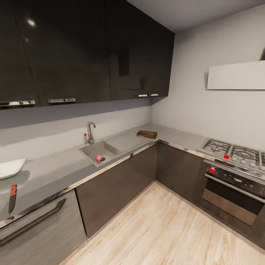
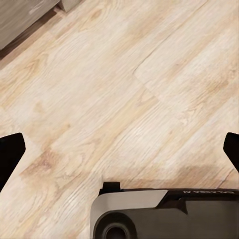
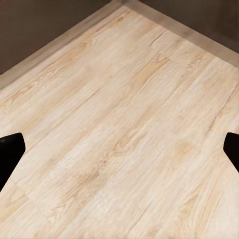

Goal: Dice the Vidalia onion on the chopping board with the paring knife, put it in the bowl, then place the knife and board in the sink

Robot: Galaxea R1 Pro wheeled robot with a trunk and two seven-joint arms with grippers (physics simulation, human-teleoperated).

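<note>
The head view takes in an L-shaped kitchen. The countertop [image 1: 55, 169] runs along the back wall and turns at the corner toward a gas hob [image 1: 235, 150] with an oven [image 1: 235, 191] beneath it. The sink [image 1: 92, 151] is set into the worktop about midway along the back run, with its chrome tap [image 1: 89, 132] at the rear edge. The Vidalia onion [image 1: 98, 158] lies in the basin, beside the round drain, near the basin's front wall. Past the drainboard, close to the corner of the worktop, lies the chopping board [image 1: 147, 134]. At the far left end of the worktop sits the bowl [image 1: 10, 168], cut off by the picture's edge, and the paring knife [image 1: 12, 198] lies just in front of it near the front edge, handle toward the bowl, blade pointing to the edge. Dark wall cabinets [image 1: 84, 51] hang above.

Both wrist views look down at the pale wood floor [image 3: 119, 129]. The left gripper [image 2: 119, 149] has its fingers spread wide, one dark tip at each side, holding nothing; part of the robot's base [image 2: 164, 214] shows below it. The right gripper [image 3: 119, 149] is likewise spread wide and empty, above floor that meets dark cabinet fronts [image 3: 45, 25].
</note>
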